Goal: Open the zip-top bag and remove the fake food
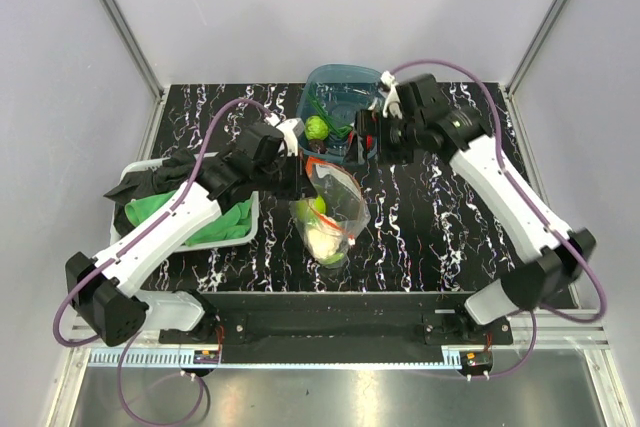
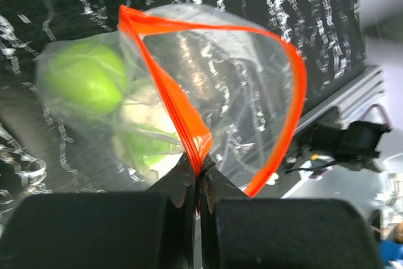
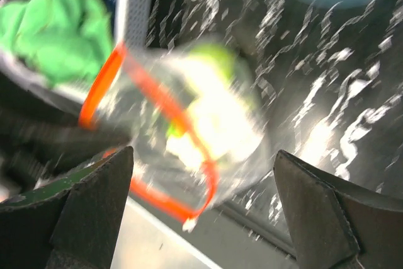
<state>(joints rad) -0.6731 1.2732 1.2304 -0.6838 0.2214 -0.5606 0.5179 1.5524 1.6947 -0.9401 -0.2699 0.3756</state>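
The zip-top bag (image 1: 335, 202) lies mid-table with its mouth open, the orange-red zip strip (image 2: 296, 86) forming a loop. My left gripper (image 2: 198, 169) is shut on one side of the strip and holds that edge up; it also shows in the top view (image 1: 300, 175). Inside the bag are a green apple (image 2: 85, 80) and a white-and-green cauliflower (image 2: 143, 114). My right gripper (image 3: 203, 152) is open and empty above the bag (image 3: 208, 111), its view blurred; in the top view it (image 1: 366, 142) is beside the tub. A green ridged piece (image 1: 317, 128) lies in the teal tub (image 1: 335, 87).
A white tray (image 1: 135, 169) at the left holds a green cloth (image 1: 225, 222) and dark cloth, under my left arm. The teal tub stands just behind the bag. The table's front edge and metal rail (image 1: 330, 302) are close below the bag.
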